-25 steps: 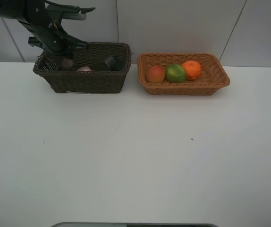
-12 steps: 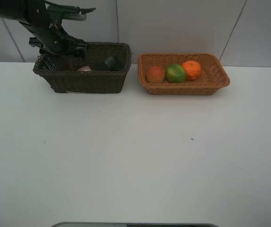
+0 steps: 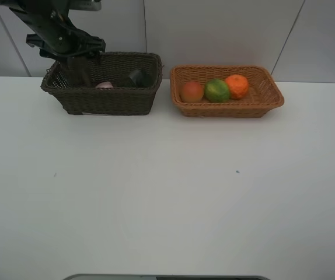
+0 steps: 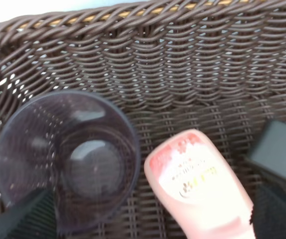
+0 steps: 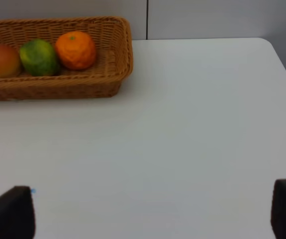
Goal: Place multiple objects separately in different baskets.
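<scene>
White table (image 3: 167,192): matte, backed by a pale panelled wall (image 3: 220,32).
Dark brown basket (image 3: 106,96): at 11 o'clock; mauve cup (image 4: 66,159) and pink bottle (image 4: 198,181) are seen inside by the left wrist.
Orange-tan basket (image 3: 264,93): at 1 o'clock; orange (image 3: 237,86), green fruit (image 3: 217,90) and red-yellow fruit (image 3: 192,91) are held.
Left gripper (image 3: 77,58): above the dark basket, fingers apart, nothing grasped.
Right gripper (image 5: 143,214): spread wide, shown by its own wrist only.

Dark brown weave on the deeper basket (image 3: 106,96); orange-tan weave on the shallower basket (image 3: 226,108). Inside the dark one — a translucent mauve cup (image 4: 66,159), a pink bottle (image 4: 198,184) with red print. Inside the tan one — red-yellow fruit (image 3: 192,91), green fruit (image 3: 217,90), orange (image 3: 237,86). White worktop (image 3: 167,192).
</scene>
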You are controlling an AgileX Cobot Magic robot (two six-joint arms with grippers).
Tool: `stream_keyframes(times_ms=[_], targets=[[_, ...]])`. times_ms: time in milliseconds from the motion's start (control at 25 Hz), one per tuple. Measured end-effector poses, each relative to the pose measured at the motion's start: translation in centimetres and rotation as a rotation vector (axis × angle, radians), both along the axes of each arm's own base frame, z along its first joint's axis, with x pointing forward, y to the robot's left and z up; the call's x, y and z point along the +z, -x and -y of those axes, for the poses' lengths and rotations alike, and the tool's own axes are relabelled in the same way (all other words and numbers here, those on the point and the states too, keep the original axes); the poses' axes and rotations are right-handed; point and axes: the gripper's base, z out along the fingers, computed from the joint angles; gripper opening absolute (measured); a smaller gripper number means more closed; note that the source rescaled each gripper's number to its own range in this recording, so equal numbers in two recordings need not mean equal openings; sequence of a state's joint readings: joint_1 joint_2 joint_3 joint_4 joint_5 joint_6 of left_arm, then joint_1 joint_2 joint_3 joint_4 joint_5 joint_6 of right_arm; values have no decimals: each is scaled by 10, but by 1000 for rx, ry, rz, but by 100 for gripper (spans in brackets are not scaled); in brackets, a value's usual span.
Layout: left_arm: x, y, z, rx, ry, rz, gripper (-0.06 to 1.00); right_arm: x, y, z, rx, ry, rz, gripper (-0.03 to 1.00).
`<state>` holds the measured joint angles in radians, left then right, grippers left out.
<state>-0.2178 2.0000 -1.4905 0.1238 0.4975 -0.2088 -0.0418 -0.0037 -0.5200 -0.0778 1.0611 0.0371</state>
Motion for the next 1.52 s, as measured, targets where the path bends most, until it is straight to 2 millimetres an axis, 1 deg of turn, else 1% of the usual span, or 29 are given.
stream_keyframes(times_ms=[160, 280, 320, 400, 520, 760, 920, 1200, 1360, 1520], targets=[[37, 17, -4, 13, 0, -1, 100, 0, 0, 0, 0, 0, 0, 100], [70, 35, -8, 25, 23, 19, 100, 0, 0, 0, 0, 0, 0, 100], [81, 44, -9, 26, 33, 41, 100, 0, 0, 0, 0, 0, 0, 100], [98, 64, -14, 25, 47, 80, 100, 0, 0, 0, 0, 0, 0, 100], [112, 98, -22, 22, 65, 147, 100, 0, 0, 0, 0, 0, 0, 100], [133, 178, -39, 21, 86, 239, 100, 0, 0, 0, 0, 0, 0, 100], [142, 229, -51, 24, 97, 288, 100, 0, 0, 0, 0, 0, 0, 100], [162, 317, -71, 22, 70, 289, 100, 0, 0, 0, 0, 0, 0, 100], [164, 360, -81, 8, 58, 303, 100, 0, 0, 0, 0, 0, 0, 100], [156, 396, -88, 5, 68, 352, 100, 0, 0, 0, 0, 0, 0, 100]])
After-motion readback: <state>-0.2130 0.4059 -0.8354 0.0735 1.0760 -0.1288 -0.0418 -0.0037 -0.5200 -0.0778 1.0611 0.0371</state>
